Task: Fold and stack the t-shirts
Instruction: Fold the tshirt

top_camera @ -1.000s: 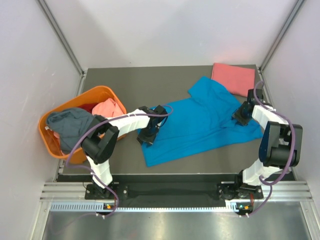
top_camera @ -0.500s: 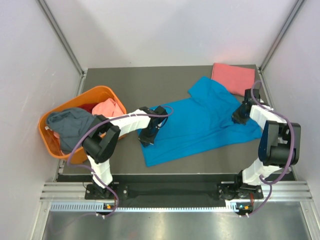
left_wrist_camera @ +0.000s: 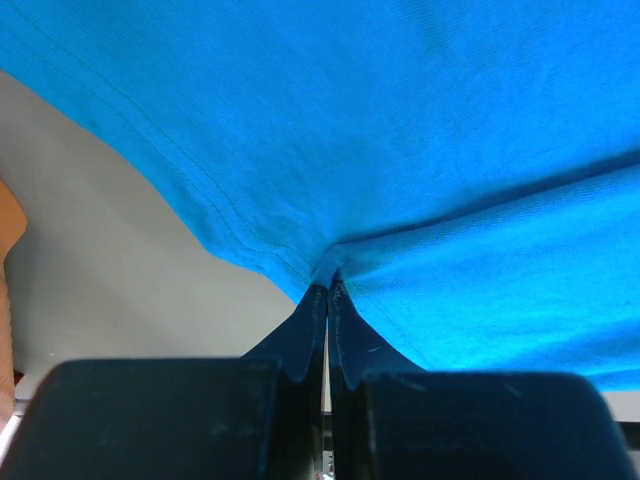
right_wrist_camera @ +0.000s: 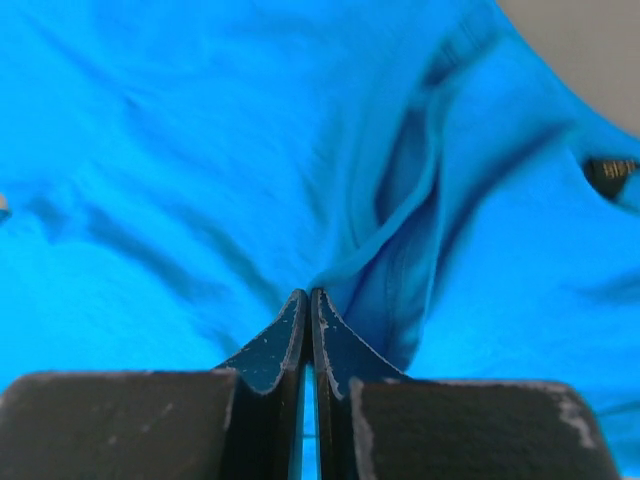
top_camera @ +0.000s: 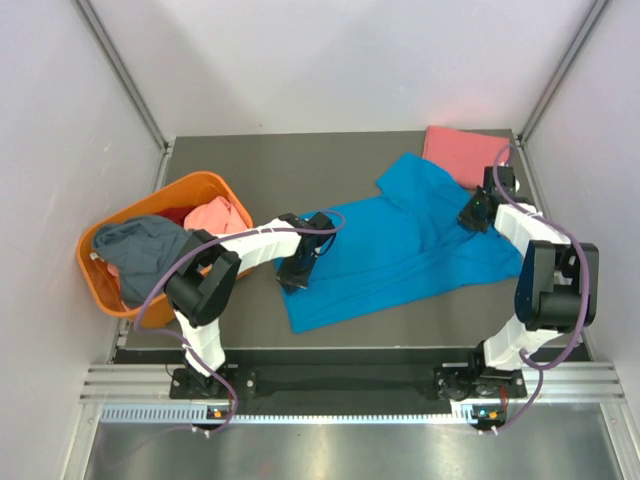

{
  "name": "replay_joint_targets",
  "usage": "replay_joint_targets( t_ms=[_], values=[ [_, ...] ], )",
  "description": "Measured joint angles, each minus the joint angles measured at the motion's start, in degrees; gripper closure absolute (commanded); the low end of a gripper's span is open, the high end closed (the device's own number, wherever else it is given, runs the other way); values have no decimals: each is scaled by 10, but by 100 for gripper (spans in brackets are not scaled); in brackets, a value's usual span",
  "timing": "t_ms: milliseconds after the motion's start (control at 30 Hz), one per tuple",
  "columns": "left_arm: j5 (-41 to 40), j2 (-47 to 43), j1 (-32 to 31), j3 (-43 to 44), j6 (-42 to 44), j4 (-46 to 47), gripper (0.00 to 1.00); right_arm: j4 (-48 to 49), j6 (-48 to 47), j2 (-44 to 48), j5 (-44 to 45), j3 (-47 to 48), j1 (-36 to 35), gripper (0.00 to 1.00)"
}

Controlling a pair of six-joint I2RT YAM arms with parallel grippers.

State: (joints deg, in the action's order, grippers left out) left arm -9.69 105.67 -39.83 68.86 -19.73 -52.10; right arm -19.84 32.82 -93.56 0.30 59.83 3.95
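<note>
Dark tabletop (top_camera: 270, 170), pale walls: the bright blue t-shirt (top_camera: 400, 250) lies spread open just right of the orange basket (top_camera: 190, 183). The left gripper (left_wrist_camera: 328, 292) is pinched tight on the shirt's edge nearest the basket. The right gripper (right_wrist_camera: 308, 300) is clamped on a fold at its far side, beside a folded salmon-pink t-shirt (top_camera: 465, 152).

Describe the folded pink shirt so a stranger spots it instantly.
Go to the far right corner of the table, behind the blue shirt. The folded pink shirt lies there, a flat rectangle; the other pink one is crumpled in the orange basket.
</note>
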Motion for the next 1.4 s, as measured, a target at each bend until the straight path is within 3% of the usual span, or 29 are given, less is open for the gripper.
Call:
replay_joint_targets(
  t_ms=[833,967,1400],
  values=[
    [-38,0,0,-2,-61,-12,100,1,-74,-64,7,63,-9,100],
    [-41,0,0,-2,-62,-16,92,-1,-93,-69,-2,71,-12,99],
    [-46,5,0,-2,-61,-25,92,-27,-201,-141,30,170,-117,95]
  ],
)
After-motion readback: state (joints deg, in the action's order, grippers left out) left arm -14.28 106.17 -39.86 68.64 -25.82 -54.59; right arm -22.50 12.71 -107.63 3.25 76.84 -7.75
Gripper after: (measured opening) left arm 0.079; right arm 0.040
